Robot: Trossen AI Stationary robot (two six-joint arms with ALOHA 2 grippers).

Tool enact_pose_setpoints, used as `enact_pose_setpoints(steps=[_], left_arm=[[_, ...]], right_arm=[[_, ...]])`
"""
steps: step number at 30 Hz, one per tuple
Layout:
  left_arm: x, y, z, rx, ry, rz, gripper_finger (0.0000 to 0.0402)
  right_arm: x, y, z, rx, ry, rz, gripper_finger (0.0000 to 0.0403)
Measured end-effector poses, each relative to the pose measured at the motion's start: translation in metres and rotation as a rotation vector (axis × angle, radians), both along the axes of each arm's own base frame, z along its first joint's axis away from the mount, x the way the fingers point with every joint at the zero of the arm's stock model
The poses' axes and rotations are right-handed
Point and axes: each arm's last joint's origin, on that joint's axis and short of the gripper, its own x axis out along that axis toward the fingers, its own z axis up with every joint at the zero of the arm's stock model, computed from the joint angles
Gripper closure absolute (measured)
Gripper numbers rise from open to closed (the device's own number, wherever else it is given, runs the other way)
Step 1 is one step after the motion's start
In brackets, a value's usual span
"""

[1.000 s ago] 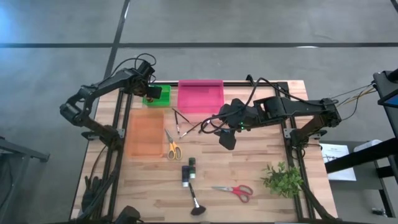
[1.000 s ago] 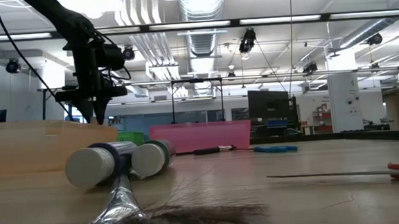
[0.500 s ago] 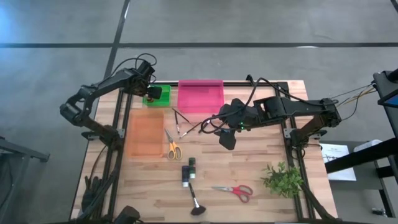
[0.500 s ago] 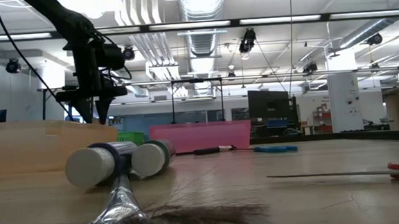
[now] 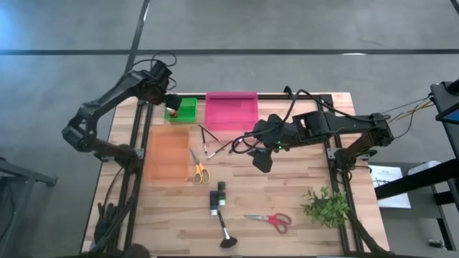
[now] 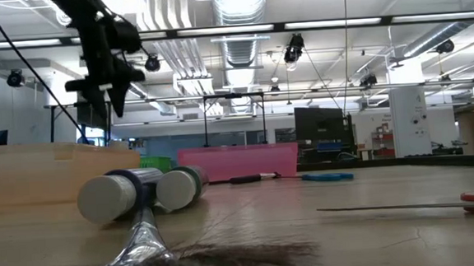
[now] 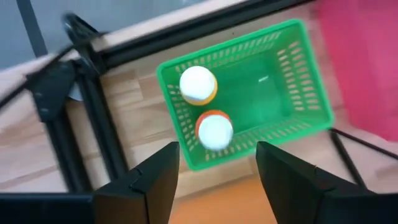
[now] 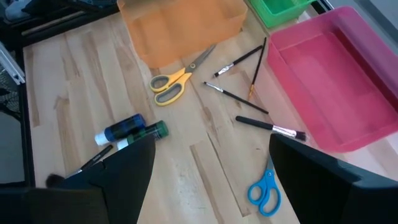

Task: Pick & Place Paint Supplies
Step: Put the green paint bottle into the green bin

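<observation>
Two orange paint bottles with white caps (image 7: 198,84) (image 7: 214,129) stand in the green basket (image 5: 184,109) at the table's far left. My left gripper (image 7: 217,180) hangs open above the basket, holding nothing. My right gripper (image 5: 262,159) hovers open over the table's middle. On the wood lie yellow scissors (image 5: 199,170), blue scissors (image 8: 264,186), red scissors (image 5: 270,219), slim brushes (image 5: 209,140), two dark bottles (image 5: 217,198) and a wide-headed brush (image 5: 225,233).
A pink tray (image 5: 231,109) sits beside the green basket, and an orange tray (image 5: 167,154) lies nearer on the left. A green plant sprig (image 5: 326,206) lies at the near right. Dark frame rails (image 5: 136,154) run along the table's left and right sides.
My left gripper has opened over the green basket and then risen straight up, clear of it. The two orange bottles now show in the basket. My right arm has kept still.
</observation>
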Motion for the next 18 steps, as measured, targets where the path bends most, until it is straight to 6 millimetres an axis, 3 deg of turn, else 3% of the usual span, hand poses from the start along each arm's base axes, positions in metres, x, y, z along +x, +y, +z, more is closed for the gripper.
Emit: enact_pose_setpoints(steps=[7, 14, 18], left_arm=[[-0.026, -0.04, 0.054, 0.126, -0.15, -0.076, 0.0179], [-0.042, -0.083, 0.09, 0.232, -0.441, -0.413, 0.0179], [-0.046, -0.106, 0.1, 0.252, -0.568, -0.617, 0.0179]], right_arm=[[-0.002, 0.001, -0.002, 0.007, 0.031, 0.034, 0.009], [0.003, 0.0, -0.02, 0.05, 0.113, 0.346, 0.009], [0.01, -0.008, -0.041, 0.0, 0.13, 0.538, 0.009]])
